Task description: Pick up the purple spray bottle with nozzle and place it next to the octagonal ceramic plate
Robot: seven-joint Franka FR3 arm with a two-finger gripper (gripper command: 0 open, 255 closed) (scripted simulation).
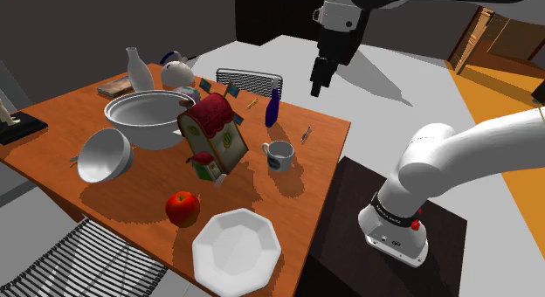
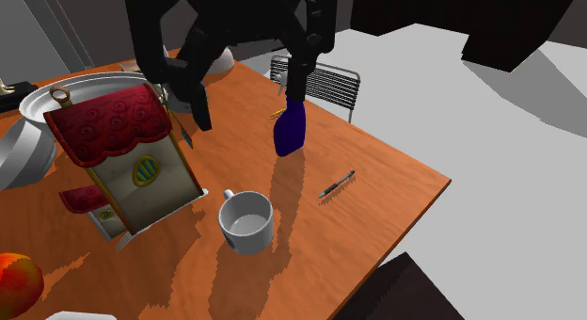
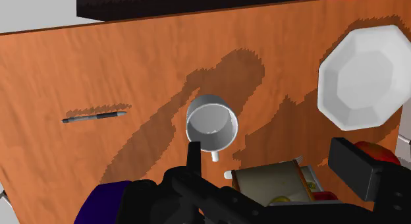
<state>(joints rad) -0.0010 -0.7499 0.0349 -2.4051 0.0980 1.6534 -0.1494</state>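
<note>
The dark purple spray bottle with a narrow nozzle (image 1: 273, 107) stands upright on the orange wood-grain tabletop (image 1: 297, 190), a little above the middle of the shoulder view, untouched. The black jaws hang above it, in the upper middle of that frame, apart and holding nothing. The white octagonal plate (image 1: 236, 252) lies at the bottom centre, well apart from the bottle, with a white mug (image 1: 279, 155) between them. By my judgement nothing is done yet: descent, grasp, carry and placing remain.
</note>
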